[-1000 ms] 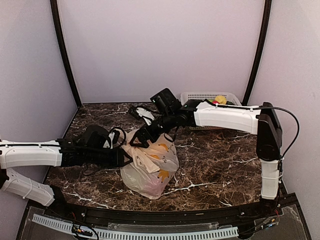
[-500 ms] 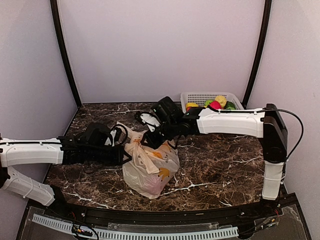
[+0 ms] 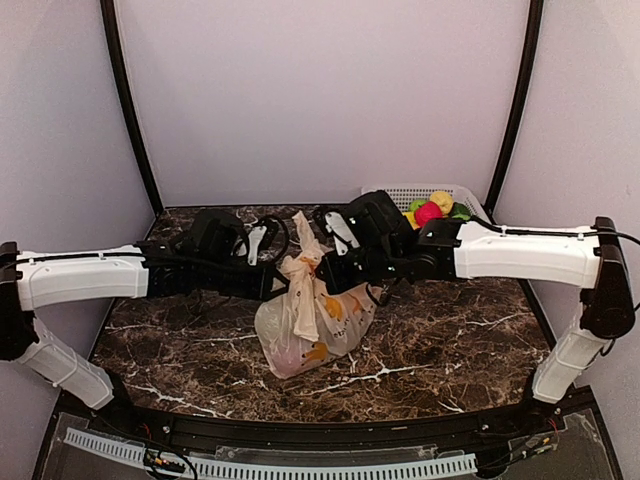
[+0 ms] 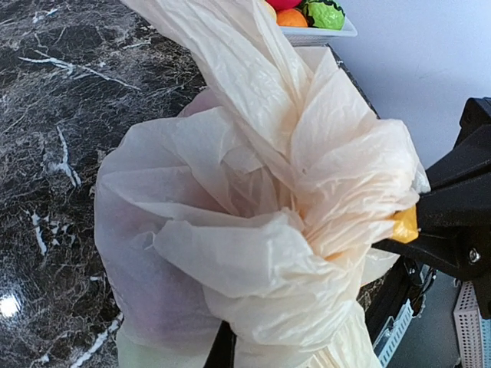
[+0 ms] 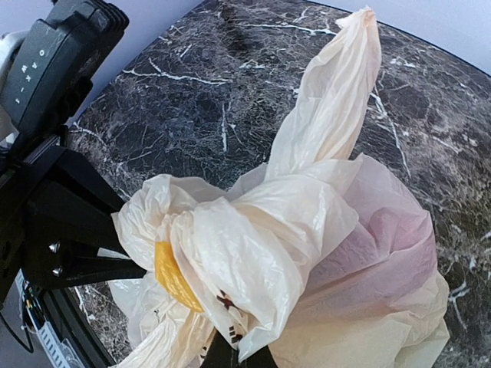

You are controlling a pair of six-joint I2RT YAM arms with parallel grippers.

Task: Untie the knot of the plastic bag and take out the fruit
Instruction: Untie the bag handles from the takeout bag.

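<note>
Mostly dark, perhaps marble tabletop [image 3: 450,330]; lilac walls [image 3: 320,90]

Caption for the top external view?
The left gripper and right gripper grip the knot of the plastic bag from opposite sides.

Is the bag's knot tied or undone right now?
Tied: the knot is a bunched lump closing the plastic bag, left hand and right hand pinching it.
</note>
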